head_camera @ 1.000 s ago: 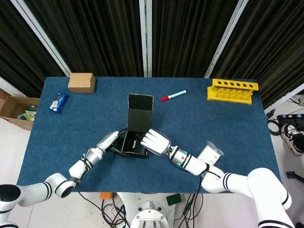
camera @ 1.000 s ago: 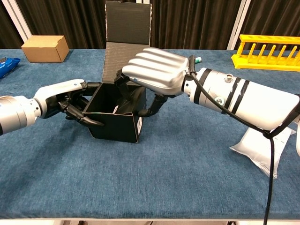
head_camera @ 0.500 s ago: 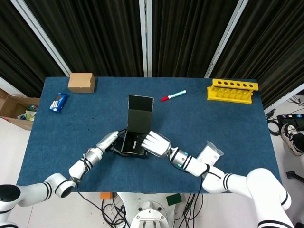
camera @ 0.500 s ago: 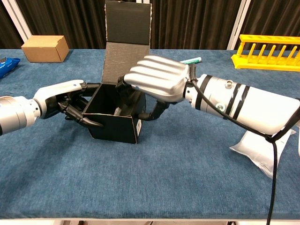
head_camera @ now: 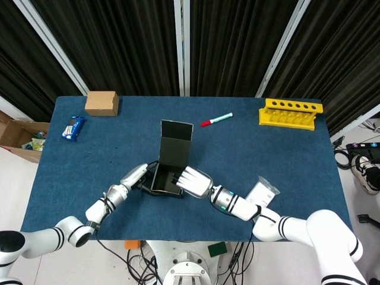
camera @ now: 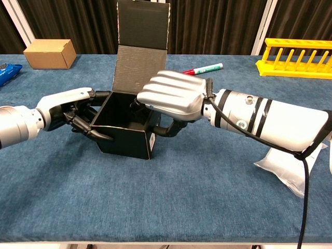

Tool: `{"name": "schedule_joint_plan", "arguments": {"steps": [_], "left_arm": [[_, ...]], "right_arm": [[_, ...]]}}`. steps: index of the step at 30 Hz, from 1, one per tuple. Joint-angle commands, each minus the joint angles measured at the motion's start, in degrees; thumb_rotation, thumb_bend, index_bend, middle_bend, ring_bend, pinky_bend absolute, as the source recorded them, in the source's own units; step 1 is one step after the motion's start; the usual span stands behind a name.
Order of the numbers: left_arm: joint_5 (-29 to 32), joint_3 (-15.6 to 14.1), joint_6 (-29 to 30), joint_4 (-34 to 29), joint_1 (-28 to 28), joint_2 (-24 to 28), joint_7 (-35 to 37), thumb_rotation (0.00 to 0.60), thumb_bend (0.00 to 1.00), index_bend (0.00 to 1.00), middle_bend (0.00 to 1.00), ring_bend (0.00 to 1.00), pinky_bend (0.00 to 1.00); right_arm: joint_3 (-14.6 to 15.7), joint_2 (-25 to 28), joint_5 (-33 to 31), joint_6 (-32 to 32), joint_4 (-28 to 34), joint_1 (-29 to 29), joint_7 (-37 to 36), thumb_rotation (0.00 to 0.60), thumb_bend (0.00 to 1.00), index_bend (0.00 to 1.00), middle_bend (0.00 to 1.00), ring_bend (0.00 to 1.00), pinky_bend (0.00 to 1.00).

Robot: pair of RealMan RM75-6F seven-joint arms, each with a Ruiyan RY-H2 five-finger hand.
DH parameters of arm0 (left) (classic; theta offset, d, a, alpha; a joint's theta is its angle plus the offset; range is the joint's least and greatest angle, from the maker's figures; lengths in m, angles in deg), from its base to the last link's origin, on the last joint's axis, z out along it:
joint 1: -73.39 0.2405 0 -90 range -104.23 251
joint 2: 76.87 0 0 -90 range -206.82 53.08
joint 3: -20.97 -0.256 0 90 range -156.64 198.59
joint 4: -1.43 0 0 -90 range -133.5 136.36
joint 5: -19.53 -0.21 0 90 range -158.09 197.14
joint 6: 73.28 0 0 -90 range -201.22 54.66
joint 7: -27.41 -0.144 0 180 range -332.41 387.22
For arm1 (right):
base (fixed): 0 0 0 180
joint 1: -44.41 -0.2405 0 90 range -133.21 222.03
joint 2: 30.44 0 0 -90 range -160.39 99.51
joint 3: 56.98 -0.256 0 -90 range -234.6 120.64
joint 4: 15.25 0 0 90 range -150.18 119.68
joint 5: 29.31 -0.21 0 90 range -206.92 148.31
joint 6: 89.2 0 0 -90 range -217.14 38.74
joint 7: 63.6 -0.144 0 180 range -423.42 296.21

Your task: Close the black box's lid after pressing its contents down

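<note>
The black box (head_camera: 161, 185) (camera: 124, 140) stands open near the table's front edge, its lid (head_camera: 176, 142) (camera: 141, 46) upright at the back. My left hand (head_camera: 133, 177) (camera: 72, 111) grips the box's left wall, dark fingers spread around the outside. My right hand (head_camera: 195, 181) (camera: 174, 96) lies over the box's right side, palm down. Its fingers dip inside the box, and the thumb rests against the outside of the right wall. The hand hides the contents.
A brown carton (head_camera: 101, 103) (camera: 50, 53) and a blue snack packet (head_camera: 72, 127) lie at the far left. Behind the box lies a red-capped marker (head_camera: 216, 119) (camera: 202, 68). A yellow rack (head_camera: 290, 113) (camera: 295, 58) stands far right. A clear bag (head_camera: 262, 192) (camera: 288, 163) lies under my right forearm.
My right hand has drawn back toward the box's right wall and dropped lower, uncovering the marker in the chest view. The left hand and the lid have stayed put.
</note>
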Motion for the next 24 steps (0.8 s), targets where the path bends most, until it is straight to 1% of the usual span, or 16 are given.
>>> {"name": "schedule_joint_plan", "arguments": {"steps": [1, 2, 4, 7, 13, 18, 21, 24], "left_arm": [[-0.18, -0.08, 0.21, -0.14, 0.04, 0.09, 0.00, 0.600, 0.00, 0.47, 0.45, 0.76, 0.93], [-0.26, -0.12, 0.27, -0.19, 0.05, 0.11, -0.05, 0.600, 0.00, 0.47, 0.45, 0.76, 0.93], [-0.37, -0.21, 0.37, -0.37, 0.07, 0.21, -0.11, 0.600, 0.00, 0.47, 0.45, 0.76, 0.93], [-0.49, -0.29, 0.49, -0.63, 0.08, 0.32, -0.35, 0.600, 0.00, 0.47, 0.45, 0.76, 0.93], [-0.58, -0.38, 0.49, -1.01, 0.00, 0.44, -0.66, 0.600, 0.00, 0.47, 0.45, 0.76, 0.93], [-0.44, -0.36, 0.27, -1.20, -0.10, 0.61, -0.65, 0.600, 0.00, 0.47, 0.45, 0.76, 0.93], [-0.17, -0.29, 0.10, -1.14, -0.04, 0.68, -0.24, 0.600, 0.00, 0.47, 0.45, 0.76, 0.93], [-0.26, -0.45, 0.02, -1.06, -0.02, 0.80, 0.07, 0.600, 0.00, 0.47, 0.45, 0.76, 0.93]], "right_arm": [[-0.20, 0.55, -0.35, -1.46, 0.87, -0.70, 1.08, 0.600, 0.69, 0.69, 0.55, 0.88, 1.00], [-0.31, 0.76, -0.50, -2.07, 1.23, -0.96, 1.53, 0.600, 0.74, 0.69, 0.55, 0.88, 1.00], [-0.70, 1.38, -0.90, -3.52, 2.20, -1.67, 2.75, 0.600, 0.79, 0.69, 0.56, 0.88, 1.00], [-1.50, 2.32, -1.86, -5.50, 4.00, -2.55, 4.31, 0.600, 0.81, 0.70, 0.56, 0.88, 1.00], [-3.08, 3.38, -3.52, -7.76, 6.52, -3.84, 6.46, 0.600, 0.81, 0.70, 0.56, 0.88, 1.00], [-3.59, 4.77, -5.02, -11.49, 8.34, -5.43, 7.61, 0.600, 0.81, 0.70, 0.56, 0.88, 1.00], [-3.43, 5.90, -5.97, -13.61, 9.73, -5.99, 8.53, 0.600, 0.85, 0.70, 0.56, 0.87, 1.00], [-3.22, 7.06, -7.20, -15.57, 11.23, -6.28, 8.89, 0.600, 0.91, 0.72, 0.58, 0.87, 1.00]]}}
